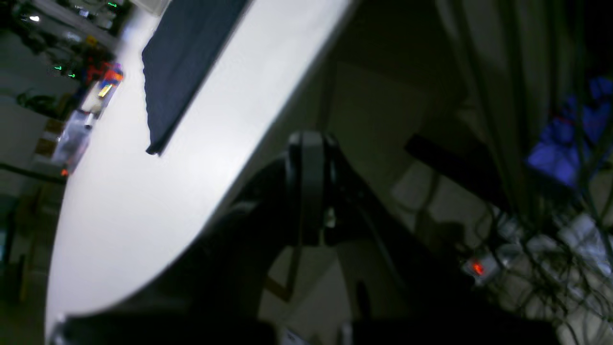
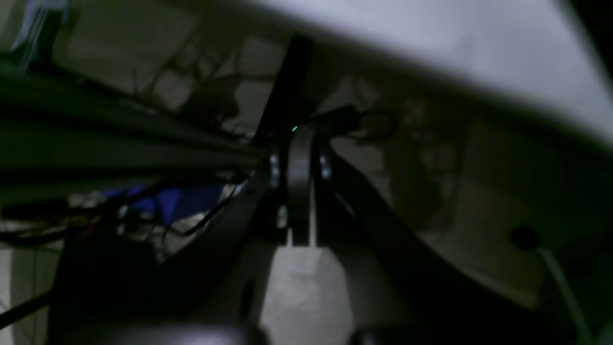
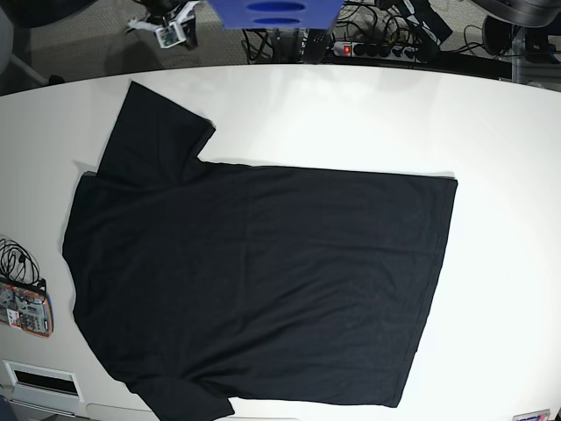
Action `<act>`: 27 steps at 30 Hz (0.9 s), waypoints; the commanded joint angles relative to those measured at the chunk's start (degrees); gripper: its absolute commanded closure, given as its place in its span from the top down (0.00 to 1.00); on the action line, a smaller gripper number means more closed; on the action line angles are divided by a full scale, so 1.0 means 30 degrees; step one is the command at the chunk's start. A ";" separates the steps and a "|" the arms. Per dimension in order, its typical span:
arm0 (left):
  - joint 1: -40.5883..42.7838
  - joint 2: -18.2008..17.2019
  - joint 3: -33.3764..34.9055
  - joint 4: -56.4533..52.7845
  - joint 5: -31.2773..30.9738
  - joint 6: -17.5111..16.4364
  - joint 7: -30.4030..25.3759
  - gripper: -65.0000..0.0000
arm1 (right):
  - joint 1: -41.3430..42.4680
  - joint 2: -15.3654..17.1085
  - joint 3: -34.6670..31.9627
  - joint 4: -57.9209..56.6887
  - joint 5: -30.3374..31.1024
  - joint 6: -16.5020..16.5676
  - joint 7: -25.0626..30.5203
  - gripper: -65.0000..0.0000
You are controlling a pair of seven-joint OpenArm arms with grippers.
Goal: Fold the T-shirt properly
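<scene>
The black T-shirt (image 3: 254, 281) lies spread flat on the white table (image 3: 508, 175) in the base view, one sleeve (image 3: 153, 132) reaching toward the far left and the hem at the right. A corner of the T-shirt (image 1: 182, 62) shows in the left wrist view. My left gripper (image 1: 311, 141) is shut on nothing and hangs past the table's edge (image 1: 268, 143), off the cloth. My right gripper (image 2: 299, 136) is also shut and empty, beyond the table rim (image 2: 431, 62). Parts of both arms appear at the top of the base view.
A colourful packet with cables (image 3: 24, 307) and a white slotted box (image 3: 39, 379) sit at the table's left edge. Behind the table are a blue object (image 3: 272, 13) and a power strip with a red light (image 3: 351, 48) among floor cables (image 1: 550, 249).
</scene>
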 commanded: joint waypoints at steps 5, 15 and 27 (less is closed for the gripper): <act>0.1279 0.0025 -0.2240 0.1835 -0.0115 0.0259 -0.0466 0.00 | -0.0831 -0.0271 0.1920 0.1470 0.0092 0.0004 0.0329 0.00; 0.3770 0.0846 -0.6724 0.6670 -0.0085 0.0259 -0.0466 0.00 | -0.1622 -0.0945 0.3854 0.3609 0.0063 0.0004 0.0329 0.00; 0.3564 0.0729 -1.0299 0.9044 -0.0173 0.0259 0.1438 0.01 | -0.1622 -0.0945 0.4997 0.4752 0.0033 0.0033 0.0211 0.00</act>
